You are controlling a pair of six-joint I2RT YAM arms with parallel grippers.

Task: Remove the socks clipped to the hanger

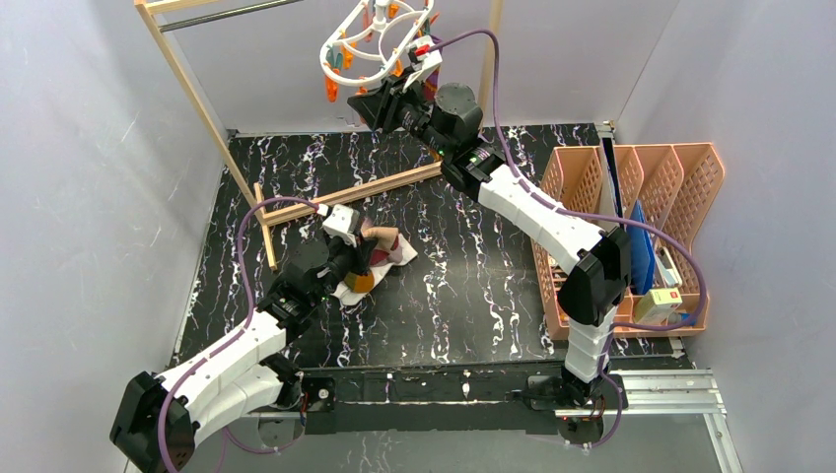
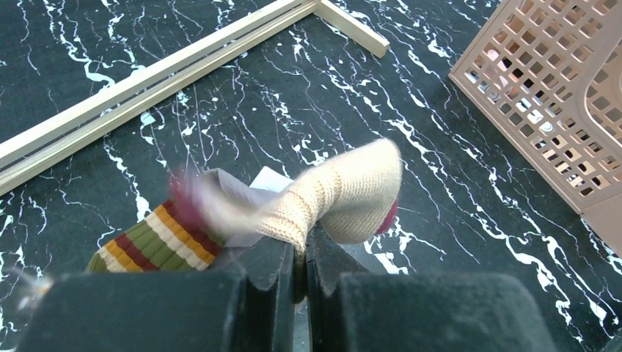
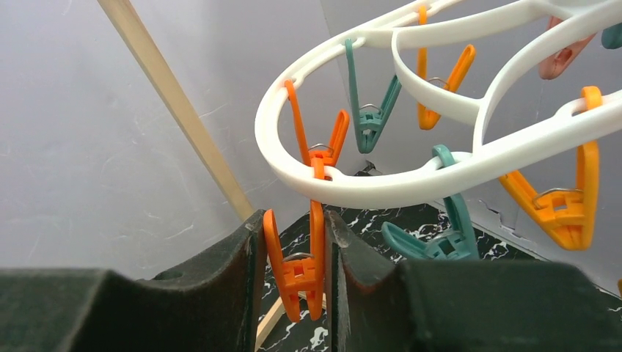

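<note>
The white oval hanger (image 1: 380,39) hangs at the back, its orange, teal and pink pegs dangling and a purple and orange sock still hanging behind my right gripper; it also fills the right wrist view (image 3: 381,187). My right gripper (image 1: 373,104) (image 3: 293,220) is raised under the ring, its jaws pressed on both arms of an orange peg (image 3: 297,268). My left gripper (image 1: 365,261) (image 2: 299,246) is low over the table, shut on a tan ribbed sock (image 2: 345,191). A striped sock (image 2: 158,238) and a blurred white one (image 2: 235,198) lie beside it. The sock pile (image 1: 389,251) lies mid-table.
The wooden rack frame (image 1: 197,99) stands at the back left, with its base bar (image 1: 345,192) (image 2: 147,81) lying across the black marbled table. A peach lattice organizer (image 1: 631,227) (image 2: 550,95) stands at the right edge.
</note>
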